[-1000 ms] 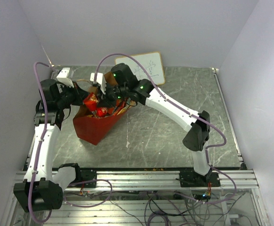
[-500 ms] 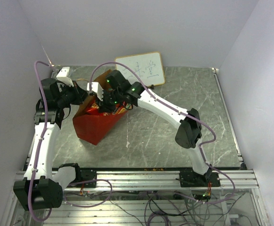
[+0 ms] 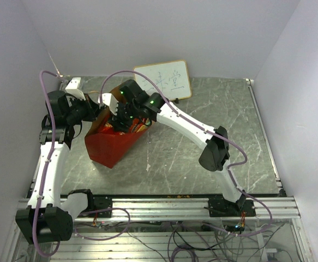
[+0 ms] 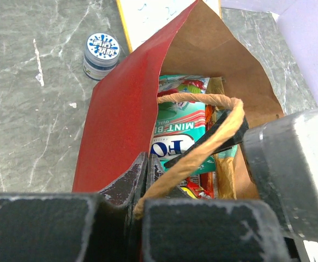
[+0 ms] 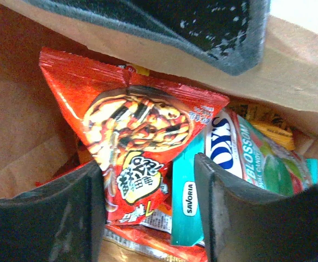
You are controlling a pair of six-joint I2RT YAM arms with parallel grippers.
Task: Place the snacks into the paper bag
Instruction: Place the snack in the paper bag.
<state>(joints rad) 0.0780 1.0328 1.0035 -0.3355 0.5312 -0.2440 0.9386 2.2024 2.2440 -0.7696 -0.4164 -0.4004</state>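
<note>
Near the far left corner of the tabletop stands the paper bag, red outside and brown inside, with its mouth wide open. The left gripper is closed tight on the bag's red wall at the rim. The twisted handle loops just over it. The right gripper reaches down into the bag's mouth. Its fingers are apart and hold nothing. Just below them the snacks lie inside the bag: a red packet on top, a teal packet beside it, and a yellow packet behind. A small round tub sits beside the bag, and a whiteboard leans at the far edge.
</note>
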